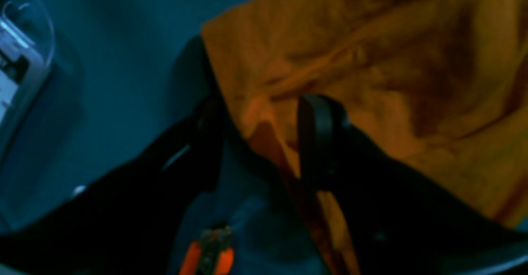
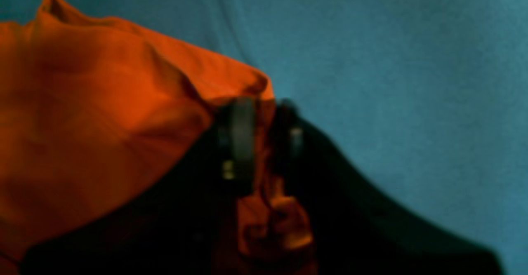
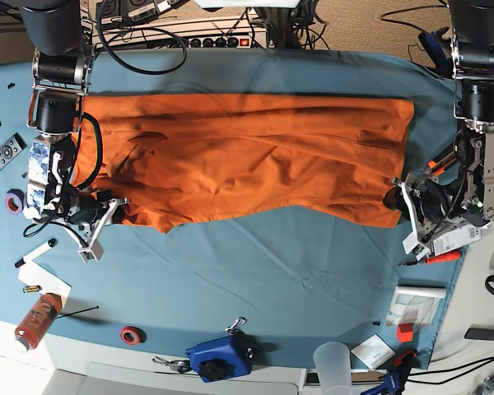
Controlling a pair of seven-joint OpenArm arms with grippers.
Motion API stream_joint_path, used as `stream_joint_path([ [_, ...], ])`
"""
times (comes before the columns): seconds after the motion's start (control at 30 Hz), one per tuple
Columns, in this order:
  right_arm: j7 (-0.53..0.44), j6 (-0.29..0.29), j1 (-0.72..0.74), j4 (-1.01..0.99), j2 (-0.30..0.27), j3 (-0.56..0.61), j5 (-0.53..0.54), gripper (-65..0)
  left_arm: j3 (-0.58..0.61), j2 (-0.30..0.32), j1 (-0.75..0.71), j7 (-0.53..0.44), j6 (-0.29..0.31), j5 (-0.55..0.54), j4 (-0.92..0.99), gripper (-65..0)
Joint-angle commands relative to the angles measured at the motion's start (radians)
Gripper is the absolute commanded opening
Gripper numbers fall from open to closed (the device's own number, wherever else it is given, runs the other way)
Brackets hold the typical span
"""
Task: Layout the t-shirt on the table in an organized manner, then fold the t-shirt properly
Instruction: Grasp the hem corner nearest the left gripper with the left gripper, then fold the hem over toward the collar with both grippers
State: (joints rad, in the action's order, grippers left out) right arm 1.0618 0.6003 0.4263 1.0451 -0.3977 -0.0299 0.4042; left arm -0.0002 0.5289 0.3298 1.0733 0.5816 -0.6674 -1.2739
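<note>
The orange t-shirt [image 3: 247,156] lies spread sideways across the far half of the teal desk [image 3: 272,271], a wide band from about 9 o'clock to 3 o'clock in the base view. It looks already doubled lengthwise: the far edge is straight, while the near edge is wavy, with creases running across the cloth. So the laying-out seems done and 1 long fold seems made; I judge the task roughly midway, with the cross folds into a compact packet left.

The right claw [image 2: 264,114], at 9 o'clock of the shirt in the base view, is pinched narrow on an edge of the t-shirt, with cloth bunched between its fingers in the right wrist view. The left claw [image 1: 260,143] sits at the opposite end, near 4 o'clock, its fingers apart and straddling the shirt's corner; whether it has closed on the cloth yet I cannot tell
</note>
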Motion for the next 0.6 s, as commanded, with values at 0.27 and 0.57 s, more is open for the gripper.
stream_joint_path([
  [0.27, -0.071, 0.001, 0.025, 0.009, -0.021, -0.012, -0.064, -65.0, -0.022, 0.015, 0.028, -0.015, -0.035, -0.086, -0.015, -65.0],
  [0.57, -0.124, 0.003, 0.058, 0.055, -0.032, -0.217, -0.037, -65.0, -0.282, 0.015, 0.027, 0.025, -0.029, -0.153, -0.016, -65.0],
])
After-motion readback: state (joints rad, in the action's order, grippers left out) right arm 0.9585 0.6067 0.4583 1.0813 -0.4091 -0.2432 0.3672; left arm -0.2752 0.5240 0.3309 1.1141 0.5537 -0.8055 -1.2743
